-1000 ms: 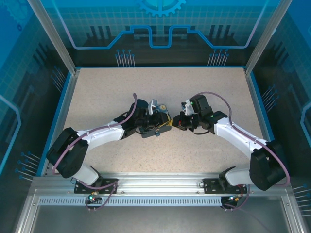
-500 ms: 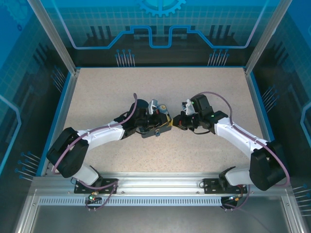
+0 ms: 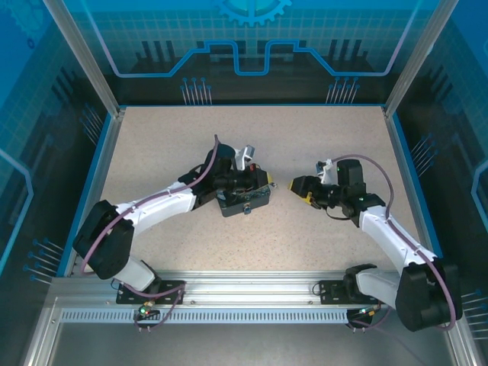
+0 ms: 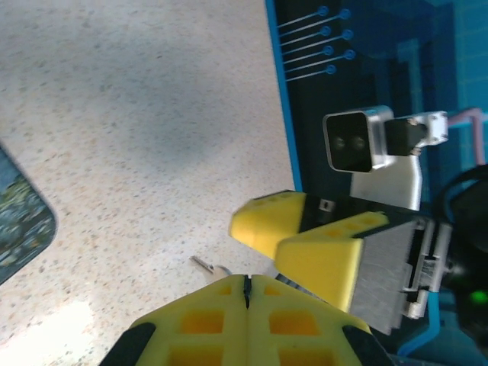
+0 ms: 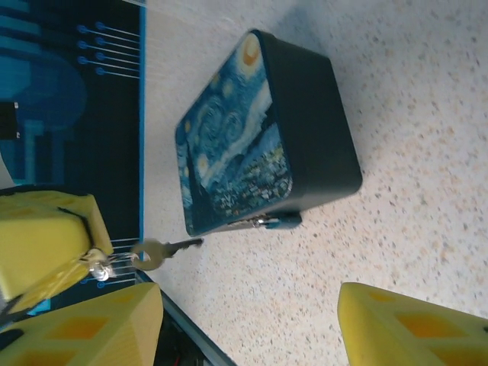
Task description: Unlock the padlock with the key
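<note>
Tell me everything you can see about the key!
The key is tiny, thin and silvery metal. It has a round head with a hole in it and a darker blade. It lies sideways, and its tip points toward the little bluish padlock at the edge of the painted box without reaching it. The left pincer is shut on its ring end, and nothing else touches it.

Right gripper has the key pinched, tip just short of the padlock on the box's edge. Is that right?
Not quite: the left gripper has the key pinched, while the right gripper is open and empty. The right wrist view shows this, and the key's tip is well away from the padlock on the box edge.
</note>
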### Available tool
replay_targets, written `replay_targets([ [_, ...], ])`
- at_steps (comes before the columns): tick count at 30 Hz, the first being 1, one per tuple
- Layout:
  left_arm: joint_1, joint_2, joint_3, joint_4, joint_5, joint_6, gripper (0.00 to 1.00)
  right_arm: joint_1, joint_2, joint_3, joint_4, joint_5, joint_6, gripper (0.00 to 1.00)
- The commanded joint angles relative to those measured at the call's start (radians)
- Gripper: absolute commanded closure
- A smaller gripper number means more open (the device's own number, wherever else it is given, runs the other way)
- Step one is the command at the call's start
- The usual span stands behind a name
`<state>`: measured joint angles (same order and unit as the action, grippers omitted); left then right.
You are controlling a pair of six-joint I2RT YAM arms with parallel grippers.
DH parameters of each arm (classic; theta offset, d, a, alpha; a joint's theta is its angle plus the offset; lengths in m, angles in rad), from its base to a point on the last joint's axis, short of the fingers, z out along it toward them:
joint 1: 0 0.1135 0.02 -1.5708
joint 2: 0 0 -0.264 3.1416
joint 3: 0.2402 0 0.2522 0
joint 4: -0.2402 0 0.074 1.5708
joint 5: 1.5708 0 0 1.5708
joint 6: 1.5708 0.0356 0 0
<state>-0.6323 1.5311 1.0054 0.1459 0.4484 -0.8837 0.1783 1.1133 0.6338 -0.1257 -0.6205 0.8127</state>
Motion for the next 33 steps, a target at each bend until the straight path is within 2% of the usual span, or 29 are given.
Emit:
replay_targets([
  [1, 0.031, 0.018, 0.057, -0.038, 0.120, 0.096, 1.00, -0.023, -0.020, -0.002, 0.156, -0.088, -0.043, 0.39],
  [7, 0.051, 0.033, 0.090, -0.018, 0.172, 0.178, 1.00, -0.027, 0.014, 0.018, 0.310, -0.136, 0.017, 0.44],
  [12, 0.058, 0.054, 0.100, 0.033, 0.193, 0.178, 1.00, -0.026, 0.062, 0.042, 0.430, -0.145, 0.086, 0.47],
  [21, 0.069, 0.088, 0.068, 0.224, 0.201, 0.064, 1.00, -0.005, 0.129, 0.052, 0.593, -0.155, 0.190, 0.54],
  [25, 0.071, 0.106, 0.047, 0.323, 0.198, 0.000, 1.00, 0.020, 0.148, 0.055, 0.610, -0.143, 0.204, 0.57],
  [33, 0.074, 0.124, 0.045, 0.354, 0.187, -0.028, 1.00, 0.062, 0.169, 0.057, 0.640, -0.137, 0.212, 0.64],
])
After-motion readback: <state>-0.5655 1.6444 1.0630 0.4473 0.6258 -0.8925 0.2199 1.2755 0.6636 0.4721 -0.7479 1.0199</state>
